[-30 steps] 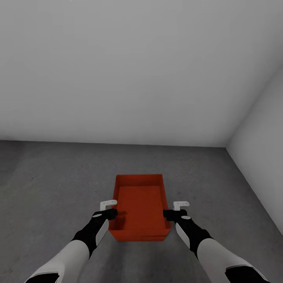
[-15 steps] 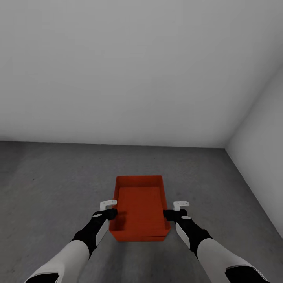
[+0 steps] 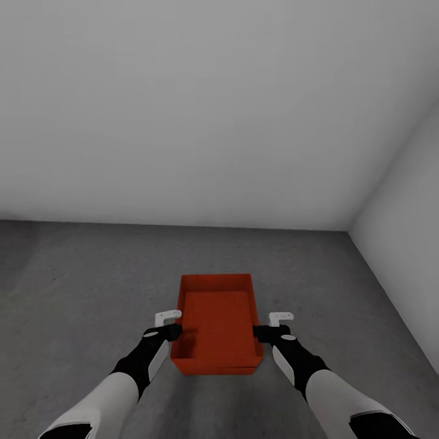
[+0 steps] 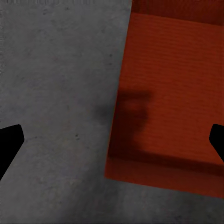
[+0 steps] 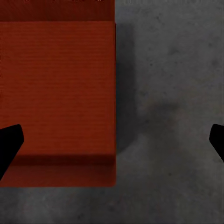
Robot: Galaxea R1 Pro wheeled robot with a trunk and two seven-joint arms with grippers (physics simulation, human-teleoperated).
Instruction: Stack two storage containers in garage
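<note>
Sitting on floor (image 3: 73, 286): stacked storage containers (image 3: 216, 320), at twelve o'clock ahead.
Left gripper (image 3: 174, 331): hovering at nine o'clock, fingers spread.
Right gripper (image 3: 261, 332): hovering at three o'clock, fingers spread.

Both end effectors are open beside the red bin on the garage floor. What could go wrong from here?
1. The left end effector straddles the side wall of the container; lifting or retracting carelessly could drag it across the floor.
2. The right end effector sits close beside the opposite wall and might nudge it.
</note>
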